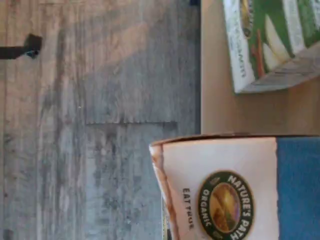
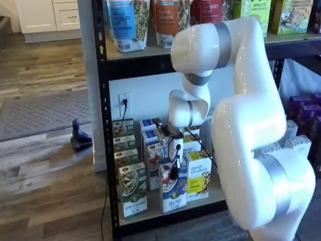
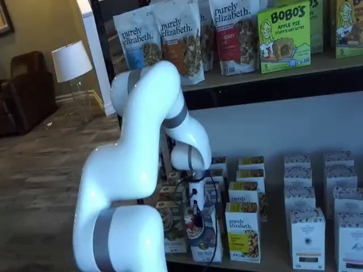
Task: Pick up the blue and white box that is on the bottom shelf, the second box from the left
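Lower centre of both shelf views, the gripper [image 2: 174, 173] is clamped on the blue and white box [image 2: 173, 190], lifting it out.

The blue and white box [image 2: 173, 191] hangs in the gripper, jutting out past the front of the bottom shelf [image 2: 210, 198]. To its left stands the green-and-white carton [image 2: 133, 190]; to its right, the yellow carton [image 2: 198, 176]. Further cartons stand in rows behind it.

pale tan bottom shelf [image 2: 213, 195], rows of upright cartons on it, blue and white box [image 2: 173, 187] at front
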